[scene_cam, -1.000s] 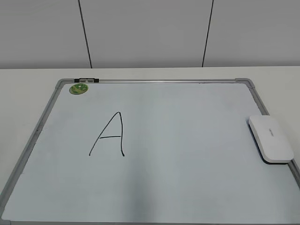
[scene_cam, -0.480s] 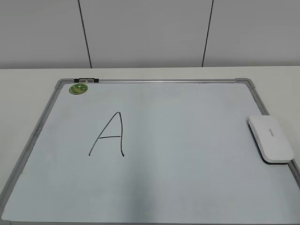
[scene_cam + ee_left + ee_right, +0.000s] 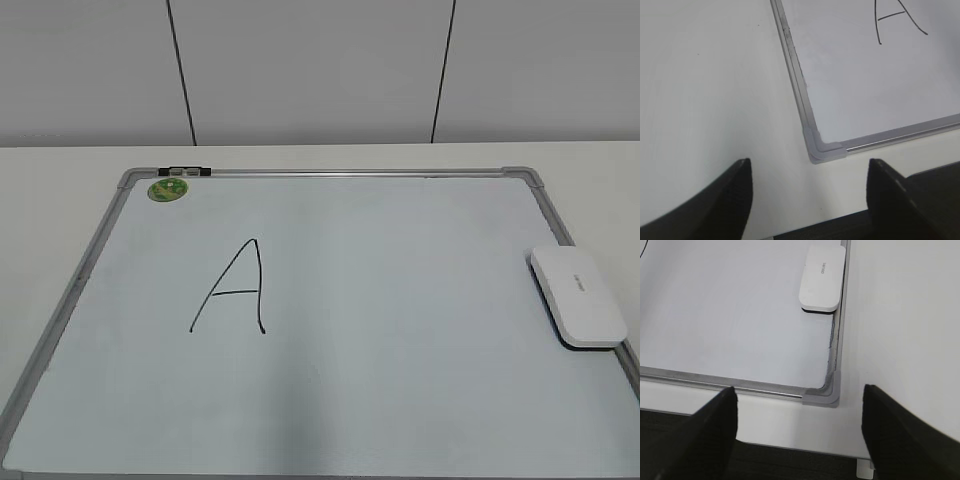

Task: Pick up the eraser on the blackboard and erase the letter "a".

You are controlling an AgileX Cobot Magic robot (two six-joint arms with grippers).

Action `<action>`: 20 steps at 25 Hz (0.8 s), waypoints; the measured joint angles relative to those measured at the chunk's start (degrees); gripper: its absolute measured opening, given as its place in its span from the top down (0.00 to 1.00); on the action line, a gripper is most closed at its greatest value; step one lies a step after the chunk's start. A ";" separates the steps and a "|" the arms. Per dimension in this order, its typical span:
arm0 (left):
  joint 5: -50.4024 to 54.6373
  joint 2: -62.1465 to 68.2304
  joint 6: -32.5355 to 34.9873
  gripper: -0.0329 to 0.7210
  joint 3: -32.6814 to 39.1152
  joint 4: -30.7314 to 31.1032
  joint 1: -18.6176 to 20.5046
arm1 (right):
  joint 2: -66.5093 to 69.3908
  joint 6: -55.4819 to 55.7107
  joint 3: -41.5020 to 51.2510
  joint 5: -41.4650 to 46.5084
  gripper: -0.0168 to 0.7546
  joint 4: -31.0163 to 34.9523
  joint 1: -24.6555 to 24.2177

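The white eraser [image 3: 578, 295] lies flat on the right edge of the blackboard [image 3: 400, 280], its dark underside down; it also shows in the right wrist view [image 3: 823, 277]. The only writing I see is a large capital "A" [image 3: 237, 290] left of the board's middle. No small letter "a" shows in any view. My left gripper [image 3: 809, 167] is open and empty above the table, just off the board's near left corner [image 3: 827, 150]. My right gripper [image 3: 799, 390] is open and empty, just off the near right corner [image 3: 822, 397]. Neither gripper shows in the exterior view.
A round green magnet [image 3: 168, 189] sits in the board's far left corner, next to a small black clip [image 3: 185, 172] on the top frame. White table [image 3: 60, 190] surrounds the board. The table's dark front edge [image 3: 790, 462] lies just below both grippers.
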 joint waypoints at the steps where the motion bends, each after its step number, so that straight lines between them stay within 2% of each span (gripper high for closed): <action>1: 0.00 0.00 0.00 0.27 0.00 -0.10 0.00 | 0.00 0.00 0.00 -0.02 0.24 0.00 0.00; 13: -0.14 -0.64 0.00 0.30 0.00 -0.23 0.26 | -0.49 0.04 0.00 -0.25 0.24 0.00 -0.39; 20: -0.14 -6.36 0.00 0.30 0.00 -0.34 6.86 | -2.11 0.04 0.00 -0.25 0.24 0.00 -6.24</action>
